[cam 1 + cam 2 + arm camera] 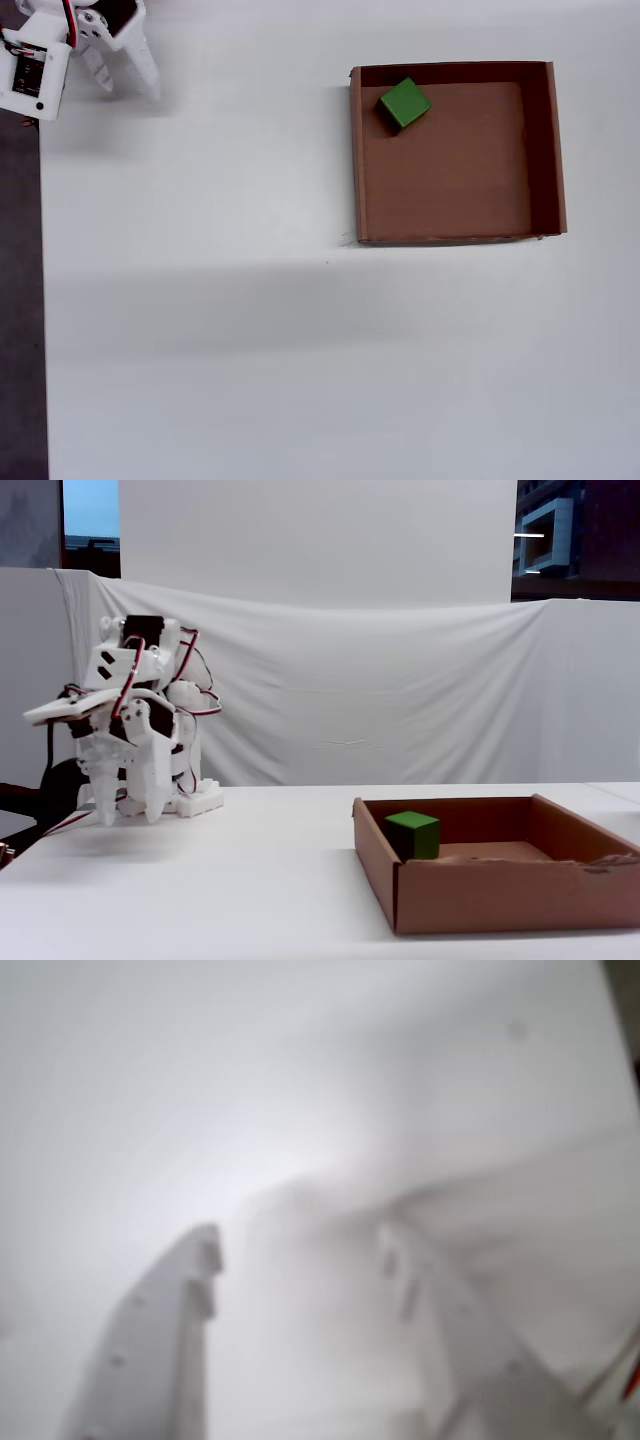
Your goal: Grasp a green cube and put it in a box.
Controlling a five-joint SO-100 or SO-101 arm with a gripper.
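My gripper (128,818) hangs folded back near my base at the left of the fixed view, fingers pointing down above the white table (250,880), jaws parted and empty. The wrist view is blurred; both fingers (160,1340) show with a clear gap between them. In the overhead view the gripper (125,85) sits at the top left corner, well apart from the box (455,238). The green cube (404,104) rests inside the box, on its floor near the top left corner.
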